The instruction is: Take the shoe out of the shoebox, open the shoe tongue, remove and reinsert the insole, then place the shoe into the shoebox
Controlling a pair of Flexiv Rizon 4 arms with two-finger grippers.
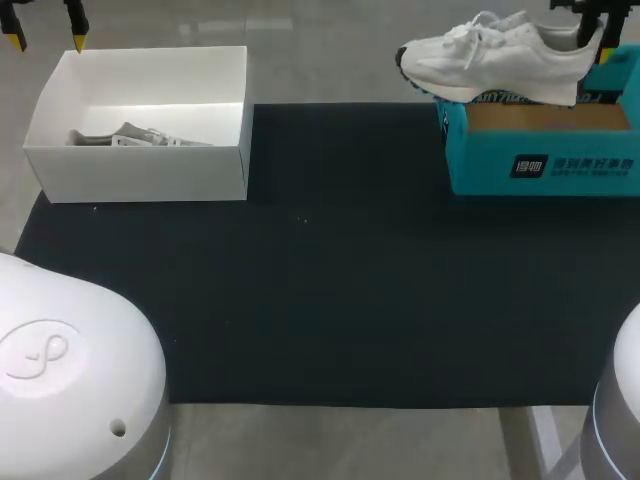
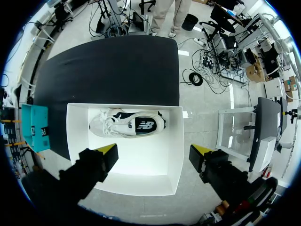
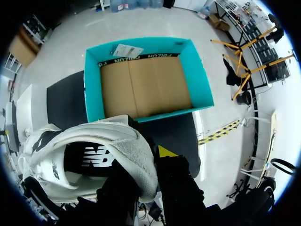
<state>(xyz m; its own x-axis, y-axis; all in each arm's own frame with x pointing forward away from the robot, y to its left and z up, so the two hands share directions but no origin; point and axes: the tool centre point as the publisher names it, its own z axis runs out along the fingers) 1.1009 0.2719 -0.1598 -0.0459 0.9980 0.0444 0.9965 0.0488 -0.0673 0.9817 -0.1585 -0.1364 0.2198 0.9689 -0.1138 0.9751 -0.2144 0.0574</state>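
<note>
The left gripper [image 1: 46, 40] hangs over the far left corner of the table with its two yellow-tipped fingers spread wide and nothing between them. In the left wrist view the tips sit over the near part of the white box [image 1: 140, 165], one over its floor and the other just outside one side wall. That box stands open, partly on the left end of the black mat [image 1: 330, 300]. A pale shoe [image 2: 127, 125] stands sole down inside, against the box wall farthest from the fingers, with its laces and dark lining showing.

The middle of the mat carries nothing else worth telling.

Further right, the white shoe [image 1: 500, 60] is held in the air, sole down and roughly level, with its toe pointing left past the left wall of the teal shoebox [image 1: 540, 160]. The shoebox stands open on the mat's far right end, its brown cardboard floor in plain sight from the right wrist view. Whether the sole touches the box's rim cannot be told.

The right gripper [image 1: 593, 35] is clamped on the shoe's heel. The right wrist view shows one finger inside the collar and the other outside it, pinching the padded heel wall between them.
</note>
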